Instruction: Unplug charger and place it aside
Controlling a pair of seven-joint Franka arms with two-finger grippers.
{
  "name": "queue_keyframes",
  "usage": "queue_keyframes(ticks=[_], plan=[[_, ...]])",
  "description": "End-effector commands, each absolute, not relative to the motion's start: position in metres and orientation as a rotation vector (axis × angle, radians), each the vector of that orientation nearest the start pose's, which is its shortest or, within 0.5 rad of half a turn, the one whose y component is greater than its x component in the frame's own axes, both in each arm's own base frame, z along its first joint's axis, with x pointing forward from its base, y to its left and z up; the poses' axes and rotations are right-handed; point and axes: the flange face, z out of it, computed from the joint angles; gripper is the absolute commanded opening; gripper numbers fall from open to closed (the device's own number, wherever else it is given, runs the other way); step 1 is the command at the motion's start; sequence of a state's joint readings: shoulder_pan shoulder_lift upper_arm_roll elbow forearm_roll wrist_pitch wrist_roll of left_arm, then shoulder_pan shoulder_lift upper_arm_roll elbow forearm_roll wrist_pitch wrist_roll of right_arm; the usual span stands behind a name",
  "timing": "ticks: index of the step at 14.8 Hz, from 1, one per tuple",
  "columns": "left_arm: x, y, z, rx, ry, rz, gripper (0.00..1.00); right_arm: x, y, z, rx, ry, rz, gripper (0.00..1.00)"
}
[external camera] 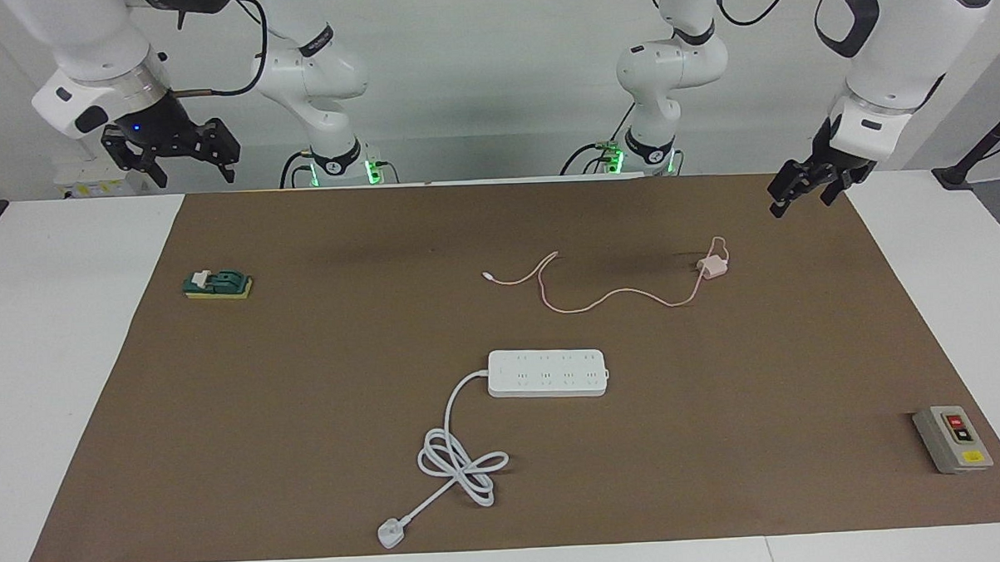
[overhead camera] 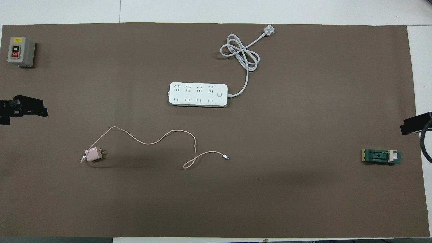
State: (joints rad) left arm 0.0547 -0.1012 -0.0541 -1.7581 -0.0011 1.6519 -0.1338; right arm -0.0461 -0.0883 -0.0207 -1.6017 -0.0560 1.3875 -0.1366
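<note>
The pale pink charger cube (external camera: 712, 266) lies on its side on the brown mat (external camera: 305, 404), unplugged, with its prongs bare in the overhead view (overhead camera: 93, 154). It is nearer to the robots than the white power strip (external camera: 547, 372), toward the left arm's end. Its thin pink cable (overhead camera: 162, 136) snakes across the mat to a tiny connector (overhead camera: 226, 157). The strip's sockets (overhead camera: 198, 94) hold nothing. My left gripper (external camera: 801, 204) hangs open and empty over the mat's edge, apart from the charger. My right gripper (external camera: 195, 171) is open and empty, raised at the right arm's end.
The strip's thick white cord (external camera: 460, 461) coils and ends in a white plug (external camera: 390, 533) near the mat's edge farthest from the robots. A green and yellow block (external camera: 217, 284) lies at the right arm's end. A grey switch box (external camera: 952, 438) stands at the left arm's end.
</note>
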Motion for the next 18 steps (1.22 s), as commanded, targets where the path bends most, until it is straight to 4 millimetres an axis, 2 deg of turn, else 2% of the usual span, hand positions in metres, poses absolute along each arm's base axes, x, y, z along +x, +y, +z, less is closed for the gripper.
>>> queue_keyframes(ticks=[1, 3, 6, 10, 18], plan=[[0.541, -0.004, 0.609, -3.101, -0.19, 0.068, 1.0, 0.501, -0.04, 0.648, -3.157, -0.051, 0.2, 1.0], [0.54, -0.004, 0.61, -3.104, -0.164, 0.071, 1.0, 0.502, -0.035, 0.648, -3.16, -0.041, 0.2, 1.0], [0.541, -0.006, 0.61, -3.117, -0.007, 0.059, 1.0, 0.503, -0.034, 0.648, -3.165, -0.038, 0.193, 1.0], [0.531, -0.006, 0.611, -3.12, 0.012, 0.072, 1.0, 0.504, -0.033, 0.648, -3.163, -0.043, 0.188, 1.0], [0.534, -0.018, 0.615, -3.162, 0.031, 0.069, 1.0, 0.503, -0.039, 0.648, -3.161, -0.024, 0.191, 1.0]])
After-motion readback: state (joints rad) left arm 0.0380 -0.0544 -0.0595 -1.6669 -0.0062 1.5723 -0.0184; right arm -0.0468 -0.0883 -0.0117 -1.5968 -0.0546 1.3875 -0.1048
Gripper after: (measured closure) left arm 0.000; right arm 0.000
